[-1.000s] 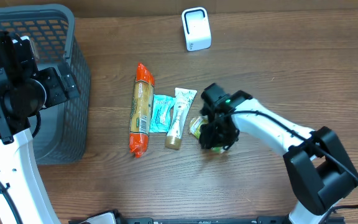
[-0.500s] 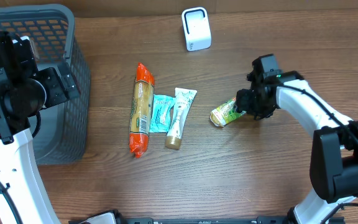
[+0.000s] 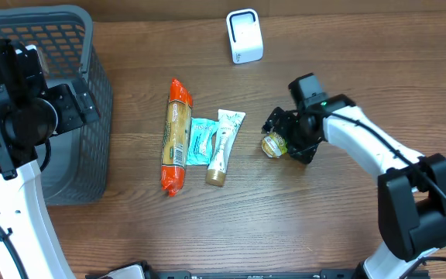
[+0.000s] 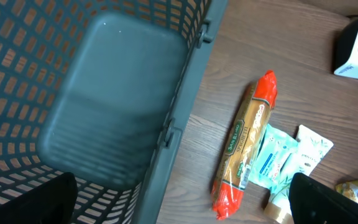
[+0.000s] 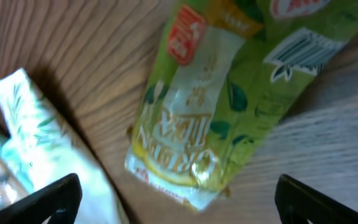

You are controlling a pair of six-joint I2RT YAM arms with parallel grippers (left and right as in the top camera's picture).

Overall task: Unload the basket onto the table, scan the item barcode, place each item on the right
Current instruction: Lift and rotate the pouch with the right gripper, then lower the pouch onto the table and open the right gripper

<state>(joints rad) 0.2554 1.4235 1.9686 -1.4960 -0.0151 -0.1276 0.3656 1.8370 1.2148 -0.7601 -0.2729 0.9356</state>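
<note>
One green packet (image 3: 272, 145) lies flat on the brown wooden table (image 3: 362, 62). It sits a bit right of the middle. The right gripper (image 3: 286, 136) is right over it. From above, the black gripper covers part of the packet. In the right wrist view the packet fills about a third of the picture. It has yellow writing, a red mark near one end and a striped barcode (image 5: 300, 53) on the side facing up. The two dark fingers (image 5: 48, 199) of the right gripper show in the bottom corners of that view. They are far apart, with the packet between them. The jaws are spread wide and are not squeezing the packet.

Just left of the packet, with a small gap, is a white tube (image 3: 223, 139) with a brown cap. A small blue-green packet (image 3: 200, 142) lies next to the tube and touches it. Next comes a long pack (image 3: 176, 136) with orange ends. These three lie side by side in a row.

A little white scanner (image 3: 245, 36) stands near the far edge of the table. It is well away from the green packet.

A big grey basket (image 3: 91, 70) with mesh walls sits on the far left. The left arm is above it. In the left wrist view you can look down into the basket. The left gripper (image 4: 185, 202) shows only its two dark fingers, one in each bottom corner. They are wide apart and hold nothing.
</note>
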